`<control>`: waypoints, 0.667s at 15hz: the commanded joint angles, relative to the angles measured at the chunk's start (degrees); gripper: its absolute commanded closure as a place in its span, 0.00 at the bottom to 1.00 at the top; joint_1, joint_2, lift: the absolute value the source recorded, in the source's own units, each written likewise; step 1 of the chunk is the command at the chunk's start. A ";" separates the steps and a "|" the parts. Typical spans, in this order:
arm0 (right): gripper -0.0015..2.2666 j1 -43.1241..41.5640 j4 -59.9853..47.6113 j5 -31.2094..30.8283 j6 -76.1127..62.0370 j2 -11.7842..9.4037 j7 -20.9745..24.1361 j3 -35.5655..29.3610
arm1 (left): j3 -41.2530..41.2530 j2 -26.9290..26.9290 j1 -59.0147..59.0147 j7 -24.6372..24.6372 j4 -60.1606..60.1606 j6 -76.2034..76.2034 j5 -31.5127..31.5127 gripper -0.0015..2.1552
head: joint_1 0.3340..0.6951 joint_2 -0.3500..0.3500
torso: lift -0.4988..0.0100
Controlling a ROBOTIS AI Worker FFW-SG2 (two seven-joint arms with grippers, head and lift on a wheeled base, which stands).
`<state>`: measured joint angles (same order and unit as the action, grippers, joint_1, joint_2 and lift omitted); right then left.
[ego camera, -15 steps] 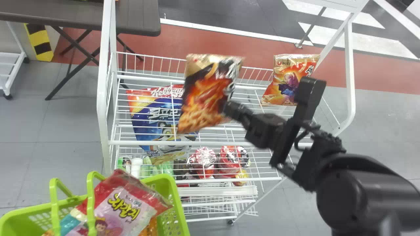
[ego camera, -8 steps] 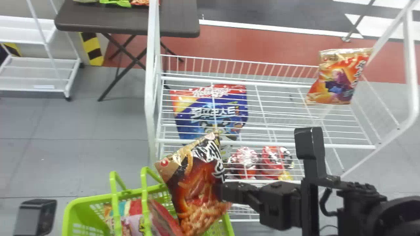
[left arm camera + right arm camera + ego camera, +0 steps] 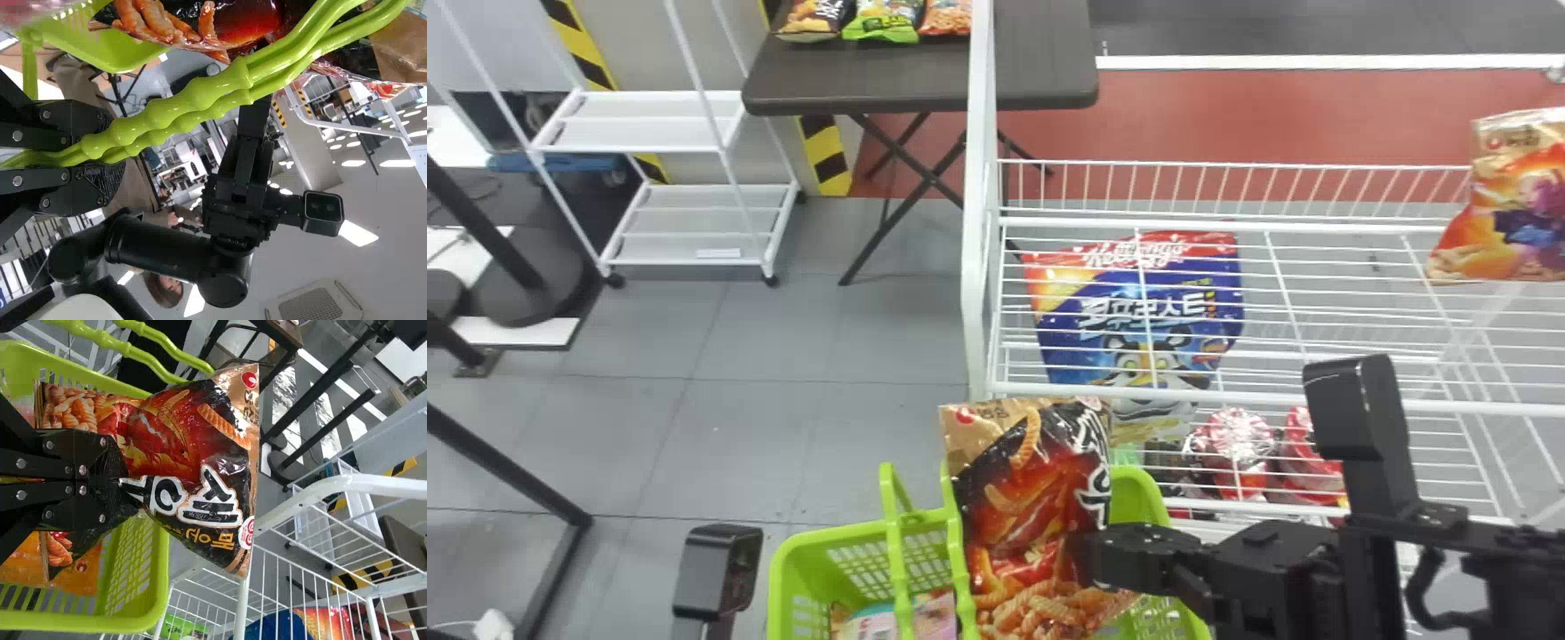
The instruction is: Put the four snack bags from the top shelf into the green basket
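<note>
My right gripper (image 3: 1094, 556) is shut on a black-and-red snack bag (image 3: 1040, 471) and holds it over the green basket (image 3: 845, 578), beside the handles. In the right wrist view the right gripper (image 3: 123, 483) pinches the bag's side; below it an orange bag (image 3: 73, 570) lies in the basket. A pink bag (image 3: 935, 613) shows inside the basket too. The left gripper (image 3: 716, 569) is at the basket's left; in the left wrist view the left gripper (image 3: 107, 157) is shut on the basket handles (image 3: 193, 110). One gold-and-orange snack bag (image 3: 1516, 209) rests on the top shelf at far right.
The white wire rack (image 3: 1227, 397) stands behind and right of the basket, its upright post (image 3: 976, 222) close behind. A blue cereal bag (image 3: 1138, 311) and red packages (image 3: 1236, 444) lie lower in it. Farther back are a dark table (image 3: 1032, 62) and a white rack (image 3: 703, 209).
The head view has swung left, bringing my left gripper in. My right gripper has carried the black-and-red bag from above the top shelf to over the basket.
</note>
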<state>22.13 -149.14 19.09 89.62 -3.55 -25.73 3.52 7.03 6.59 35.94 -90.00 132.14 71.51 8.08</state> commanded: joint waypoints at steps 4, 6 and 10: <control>0.91 -0.25 -1.59 -1.60 0.46 -1.55 -0.11 0.08 | 0.00 0.00 -0.08 -0.57 -0.39 -0.18 -0.08 1.00 | 1.00 0.61 | 0.98; 0.76 0.28 -2.56 -1.34 0.46 -3.13 -0.55 0.26 | 0.00 -0.09 -0.35 -0.57 -0.56 -0.18 -0.17 1.00 | 1.00 0.59 | 0.98; 0.00 1.51 -3.79 -1.34 0.46 -5.15 -1.07 0.61 | 0.00 -0.18 -1.05 -0.57 -1.44 -0.18 -0.08 1.00 | 1.00 0.57 | 0.98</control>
<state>23.21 -152.62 17.76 89.61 -8.13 -26.82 4.14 7.03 6.48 35.16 -90.00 131.09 71.33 7.91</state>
